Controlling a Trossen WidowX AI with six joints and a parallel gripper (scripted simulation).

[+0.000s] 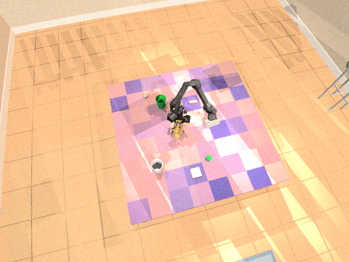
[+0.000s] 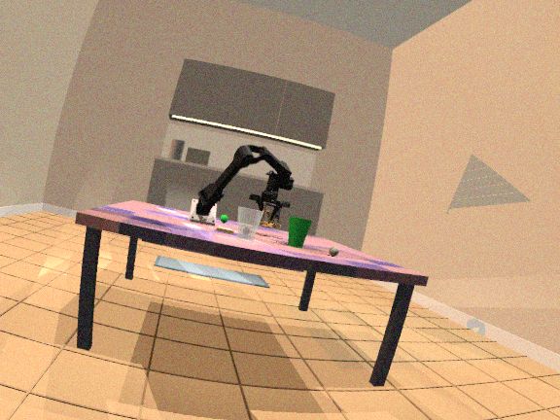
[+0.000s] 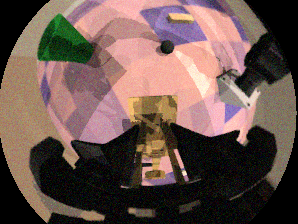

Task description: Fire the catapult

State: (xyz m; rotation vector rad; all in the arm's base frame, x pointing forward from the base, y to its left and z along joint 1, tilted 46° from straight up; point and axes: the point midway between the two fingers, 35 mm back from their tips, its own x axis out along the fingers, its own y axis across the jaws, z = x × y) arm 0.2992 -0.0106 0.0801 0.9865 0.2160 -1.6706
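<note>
The golden-brown catapult (image 1: 179, 131) (image 2: 270, 224) (image 3: 155, 105) is held just above the patchwork table top under the arm's wrist. My gripper (image 1: 179, 121) (image 3: 154, 125) points down and is shut on the catapult; the exact contact is hard to make out. The white mug (image 1: 157, 170) with a dark inside stands upright, beyond the catapult from the green cup; I cannot make it out in the exterior view. A green ball (image 1: 208, 157) (image 2: 224, 219) lies away from the gripper. A small grey ball (image 1: 145, 96) (image 2: 333, 251) lies near the green cup. A black ball (image 3: 167, 47) shows in the wrist view.
A green cup (image 1: 160, 102) (image 2: 298, 232) (image 3: 62, 42) and a clear cup (image 1: 182, 81) (image 2: 248, 224) stand on the table. A yellowish block (image 1: 192, 102) (image 3: 180, 18) lies near the arm, and a white square (image 1: 196, 172) lies near the mug.
</note>
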